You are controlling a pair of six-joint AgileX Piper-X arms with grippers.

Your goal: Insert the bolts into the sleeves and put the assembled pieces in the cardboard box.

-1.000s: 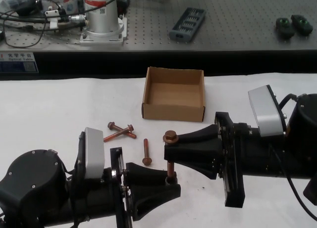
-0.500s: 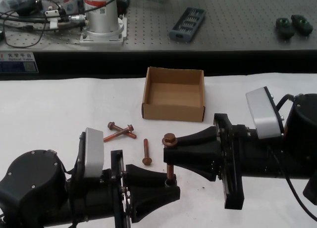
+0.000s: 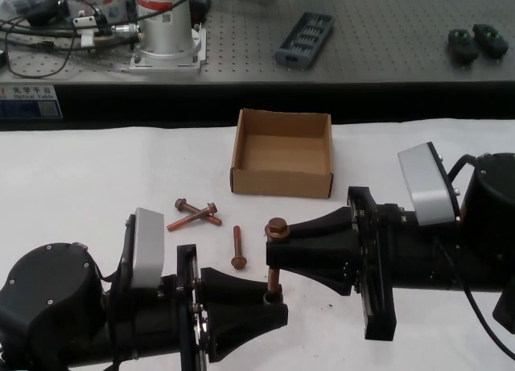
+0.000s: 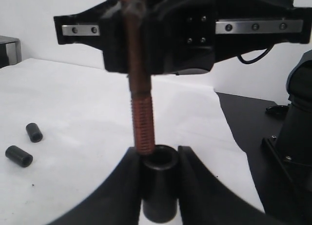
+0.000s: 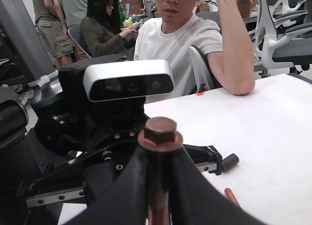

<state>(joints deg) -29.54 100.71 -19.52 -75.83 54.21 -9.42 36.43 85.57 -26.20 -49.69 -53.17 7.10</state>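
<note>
As bolt [image 4: 139, 88] & sleeve [image 4: 158, 186] look stiff, light, prob. slick, hold firm: right gripper [image 3: 276, 244] fingers clenched on shank under head, left gripper [image 3: 275, 311] fingers grasping sleeve's sides; bolt tip at sleeve mouth.

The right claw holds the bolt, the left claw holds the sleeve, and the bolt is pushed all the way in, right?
Not quite. The bolt isn't all the way in: only its tip is at the mouth of the sleeve, with the threads above it, as the left wrist view shows. The right claw does hold the bolt, and the left claw does hold the sleeve.
</note>
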